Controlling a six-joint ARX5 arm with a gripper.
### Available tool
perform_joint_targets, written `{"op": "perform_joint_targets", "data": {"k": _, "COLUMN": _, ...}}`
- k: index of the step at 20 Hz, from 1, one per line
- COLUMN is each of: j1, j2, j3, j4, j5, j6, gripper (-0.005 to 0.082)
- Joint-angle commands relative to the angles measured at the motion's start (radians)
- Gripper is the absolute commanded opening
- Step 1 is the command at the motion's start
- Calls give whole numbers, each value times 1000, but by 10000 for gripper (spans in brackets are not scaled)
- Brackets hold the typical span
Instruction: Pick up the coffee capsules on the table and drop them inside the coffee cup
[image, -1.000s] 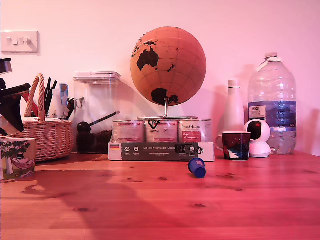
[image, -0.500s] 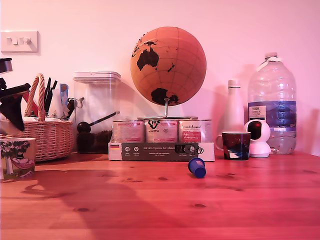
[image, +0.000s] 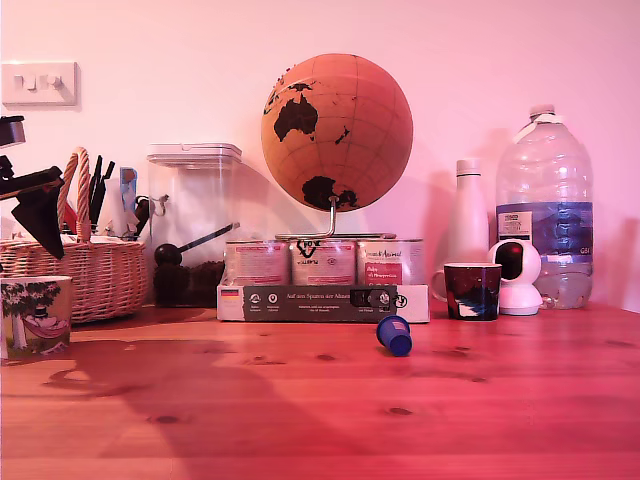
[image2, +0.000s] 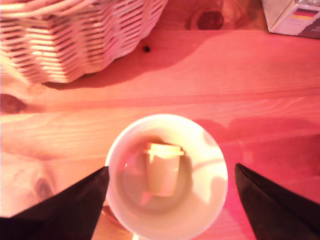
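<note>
The coffee cup (image: 35, 317), pale with a tree print, stands at the exterior view's far left. Above it hangs my gripper (image: 45, 235), open. In the wrist view the gripper (image2: 171, 169) has its dark fingers (image2: 75, 205) spread to either side of the coffee cup (image2: 200, 145). A cream-beige coffee capsule (image2: 162, 170) lies inside the cup, with nothing held between the fingers. The blue coffee capsule (image: 394, 335) lies on its side on the table in front of the tin box, well to the exterior view's right of the cup.
A wicker basket (image: 95, 275) stands right behind the cup. Further along the back are a clear jar (image: 193, 225), a globe (image: 336, 130) over a box of tins (image: 322, 300), a dark mug (image: 471, 290), a white bottle (image: 467, 215) and a big water bottle (image: 545, 205).
My gripper has opened wider, staying in place above the cup. The blue capsule and the cup have stayed put.
</note>
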Motion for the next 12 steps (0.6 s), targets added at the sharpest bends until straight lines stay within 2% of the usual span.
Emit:
{"op": "perform_joint_targets", "data": {"k": 1, "j1": 3, "j2": 13, "j3": 6, "j4": -1, "j5": 2, "j6": 11, "gripper": 707}}
{"op": "perform_joint_targets", "data": {"k": 3, "j1": 3, "j2": -4, "j3": 6, "j4": -5, "j5": 12, "j6": 10, "gripper": 618}}
{"op": "perform_joint_targets", "data": {"k": 4, "j1": 3, "j2": -16, "j3": 6, "j4": -7, "j5": 12, "j6": 10, "gripper": 533}}
{"op": "perform_joint_targets", "data": {"k": 6, "j1": 3, "j2": -41, "j3": 6, "j4": -11, "j5": 14, "j6": 11, "gripper": 317}}
{"op": "perform_joint_targets", "data": {"k": 8, "j1": 3, "j2": -66, "j3": 6, "j4": -21, "j5": 39, "j6": 11, "gripper": 83}}
{"op": "perform_joint_targets", "data": {"k": 9, "j1": 3, "j2": -76, "j3": 6, "j4": -23, "j5": 55, "j6": 11, "gripper": 16}}
{"op": "perform_joint_targets", "data": {"k": 10, "j1": 1, "j2": -87, "j3": 6, "j4": -21, "j5": 70, "j6": 12, "gripper": -27}}
{"op": "perform_joint_targets", "data": {"k": 12, "j1": -13, "j2": -111, "j3": 6, "j4": -14, "j5": 79, "j6": 24, "gripper": -24}}
